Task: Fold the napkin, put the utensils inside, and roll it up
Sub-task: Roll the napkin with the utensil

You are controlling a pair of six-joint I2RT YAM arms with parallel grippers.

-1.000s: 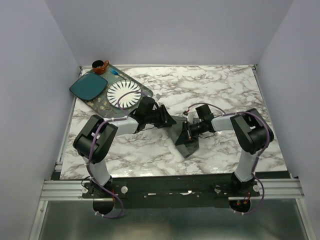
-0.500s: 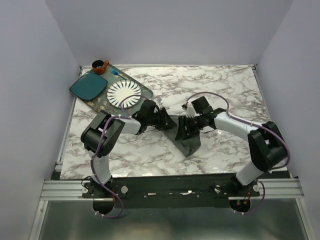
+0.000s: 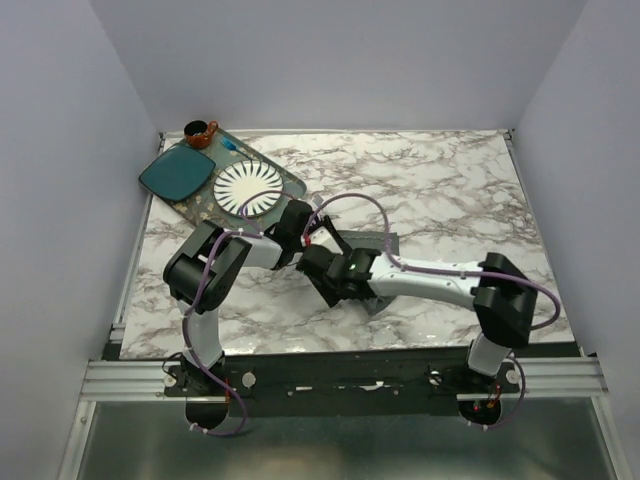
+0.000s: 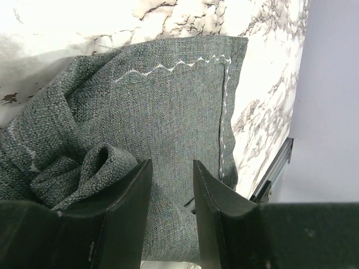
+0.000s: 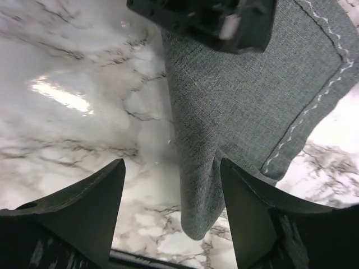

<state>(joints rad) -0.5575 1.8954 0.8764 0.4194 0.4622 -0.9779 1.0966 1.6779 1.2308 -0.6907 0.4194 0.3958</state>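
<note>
At the far left corner of the marble table (image 3: 450,180), a tray (image 3: 205,208) carries a teal square plate (image 3: 175,175) and a white ribbed plate (image 3: 247,187). Toward the middle, the left gripper (image 4: 171,168) hangs low over the napkin (image 4: 168,95). Its jaws stand a narrow gap apart, with flat cloth showing between them and nothing pinched. A bunched fold of cloth sits against the outside of one finger (image 4: 120,213). The dark grey napkin lies folded mid-table, largely hidden under both arms. Its long axis runs from the far side toward the near edge, with the narrower end pointing at the arm bases. Just beside it, the right gripper (image 5: 171,168) hovers above the same cloth, jaws spread wide, holding nothing.
</note>
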